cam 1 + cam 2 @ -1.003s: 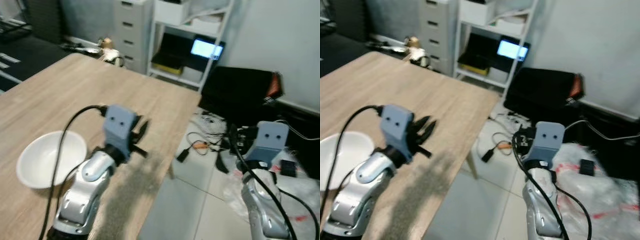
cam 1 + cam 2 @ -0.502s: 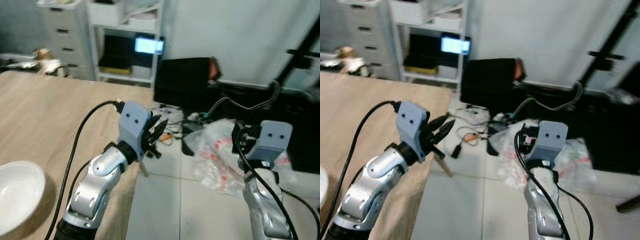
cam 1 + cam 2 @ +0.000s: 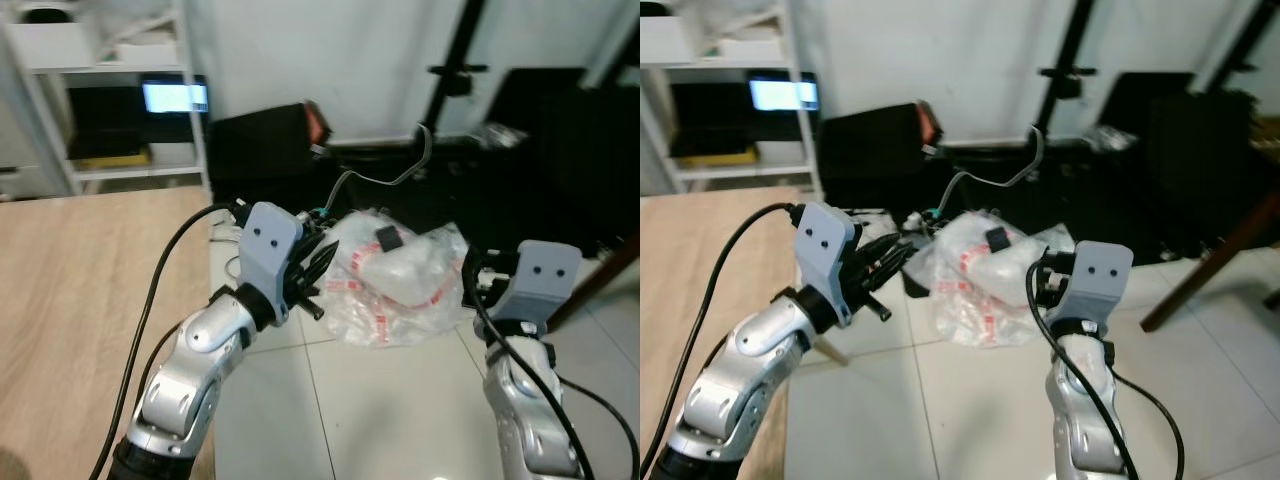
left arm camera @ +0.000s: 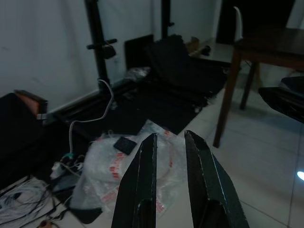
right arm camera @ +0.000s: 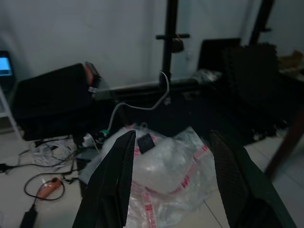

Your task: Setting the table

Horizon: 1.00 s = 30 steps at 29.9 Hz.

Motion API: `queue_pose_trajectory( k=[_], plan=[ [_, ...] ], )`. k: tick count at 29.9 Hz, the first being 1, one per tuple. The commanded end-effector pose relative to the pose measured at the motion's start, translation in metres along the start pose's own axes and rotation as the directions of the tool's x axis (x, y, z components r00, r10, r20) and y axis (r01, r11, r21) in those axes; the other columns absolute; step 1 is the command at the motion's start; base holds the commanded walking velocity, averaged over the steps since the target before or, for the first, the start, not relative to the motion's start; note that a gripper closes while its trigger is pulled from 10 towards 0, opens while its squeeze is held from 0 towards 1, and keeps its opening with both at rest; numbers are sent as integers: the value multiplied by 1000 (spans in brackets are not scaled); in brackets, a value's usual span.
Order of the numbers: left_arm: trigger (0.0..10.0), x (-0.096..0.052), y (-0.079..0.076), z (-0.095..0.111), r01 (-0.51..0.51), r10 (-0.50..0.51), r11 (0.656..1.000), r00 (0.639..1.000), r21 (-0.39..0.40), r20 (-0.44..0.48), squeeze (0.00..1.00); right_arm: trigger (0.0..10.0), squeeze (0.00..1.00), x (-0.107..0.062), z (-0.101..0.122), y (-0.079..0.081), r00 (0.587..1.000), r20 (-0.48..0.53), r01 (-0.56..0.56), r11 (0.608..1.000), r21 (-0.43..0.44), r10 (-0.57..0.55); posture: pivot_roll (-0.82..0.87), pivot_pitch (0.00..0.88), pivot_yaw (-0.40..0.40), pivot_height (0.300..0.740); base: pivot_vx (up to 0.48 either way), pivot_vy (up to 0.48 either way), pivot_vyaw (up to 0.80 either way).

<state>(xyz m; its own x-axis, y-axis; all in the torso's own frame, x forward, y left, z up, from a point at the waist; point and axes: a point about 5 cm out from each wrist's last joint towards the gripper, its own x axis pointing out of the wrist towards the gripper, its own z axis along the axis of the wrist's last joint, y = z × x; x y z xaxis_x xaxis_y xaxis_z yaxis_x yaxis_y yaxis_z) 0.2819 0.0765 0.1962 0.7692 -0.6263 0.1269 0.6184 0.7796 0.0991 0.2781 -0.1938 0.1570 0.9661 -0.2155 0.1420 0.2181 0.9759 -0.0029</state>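
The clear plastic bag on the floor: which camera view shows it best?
The right wrist view: the plastic bag lies central between the right hand's open fingers. Both eye views show it smaller, partly behind the arms; the left wrist view shows it dim behind the left hand.

I am in a lived-in room of a home that doubles as a workspace. Pale floor tiles [image 3: 400,400] run up to a plain white wall [image 3: 330,50]. A light wooden table [image 3: 70,300] stands at my left, and behind it a white shelf unit [image 3: 100,100] holds a small lit screen [image 3: 175,97]. A crumpled clear plastic bag [image 3: 400,280] printed in red lies on the floor beside loose cables [image 4: 19,206], a black case [image 3: 260,140] and a black stand [image 3: 455,70]. A dark wooden table [image 4: 266,47] stands further off.
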Motion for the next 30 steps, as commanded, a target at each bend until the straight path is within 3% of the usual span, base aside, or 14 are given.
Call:
queue_pose_trajectory(
  k=[1,13,18,30],
  plan=[
    [10000,2,-1,-3,12,-12,1000,1000,-5,-11,0,10000,0,0,-2,-2,1000,-10,9,1000,-13,-9,-108,11,40,740,0,0,-800],
    [10000,4,2,-6,-6,6,1000,1000,0,-26,0,10000,0,-1,-3,-2,1000,-14,13,1000,-11,-13,-109,15,45,740,0,0,-800],
    [10000,5,4,-4,-35,34,999,999,-41,-15,0,10000,0,-1,-3,-3,1000,-15,14,1000,-12,-15,-112,15,44,740,0,0,-800],
    [10000,7,13,-8,-119,119,993,992,-8,-30,0,10000,0,-1,-3,0,1000,-16,5,1000,-13,-5,-109,21,39,740,0,0,-689]
  ],
)
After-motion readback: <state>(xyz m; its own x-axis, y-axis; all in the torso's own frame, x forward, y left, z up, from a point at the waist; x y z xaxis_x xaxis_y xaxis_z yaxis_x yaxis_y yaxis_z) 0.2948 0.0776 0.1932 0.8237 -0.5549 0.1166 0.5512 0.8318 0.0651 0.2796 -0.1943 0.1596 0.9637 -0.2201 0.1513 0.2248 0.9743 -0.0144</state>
